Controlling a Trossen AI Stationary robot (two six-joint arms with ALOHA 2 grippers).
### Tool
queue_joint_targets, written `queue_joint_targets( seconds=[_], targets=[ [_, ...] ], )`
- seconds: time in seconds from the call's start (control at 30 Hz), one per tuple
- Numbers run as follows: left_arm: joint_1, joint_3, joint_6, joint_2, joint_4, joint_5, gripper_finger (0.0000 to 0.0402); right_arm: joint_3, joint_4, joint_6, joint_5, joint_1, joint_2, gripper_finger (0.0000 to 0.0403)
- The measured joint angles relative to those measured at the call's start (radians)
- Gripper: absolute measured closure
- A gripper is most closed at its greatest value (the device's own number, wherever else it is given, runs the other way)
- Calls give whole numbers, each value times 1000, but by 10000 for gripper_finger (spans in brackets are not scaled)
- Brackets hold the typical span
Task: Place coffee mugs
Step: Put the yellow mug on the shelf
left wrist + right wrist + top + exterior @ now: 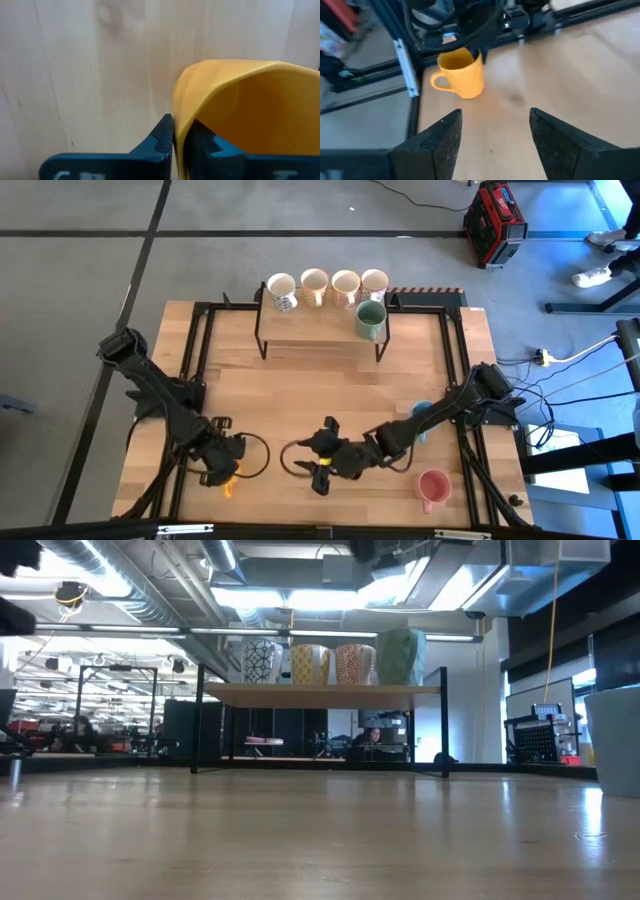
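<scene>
The orange mug is glossy yellow-orange, upright, its handle sideways, near the tabletop's front left edge. The left gripper's jaws pinch its rim, one finger inside, one outside. The right gripper sits mid-front, jaws wide and empty. Four pale mugs and a green mug stand on a wooden shelf at the back; a pink mug and a light blue mug stand right. Grey floor surrounds the pale wood
</scene>
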Motion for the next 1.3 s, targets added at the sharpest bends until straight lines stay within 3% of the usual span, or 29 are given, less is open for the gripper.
queue_joint_targets(
  seconds=[0.2,0.33,0.73,1.0,1.3],
  targets=[
    [121,0,26,-12,5,-11,383,-51,-7,-14,214,64,1,191],
    [212,0,48,-12,35,-12,383,-82,6,-6,293,89,12,193],
    [447,82,74,-18,25,-54,383,-87,283,-48,306,61,145,194],
    [554,135,133,-17,31,-51,383,-15,259,-97,319,29,206,194],
    [570,140,137,-17,44,-46,383,86,155,-91,366,-19,263,194]
  ],
)
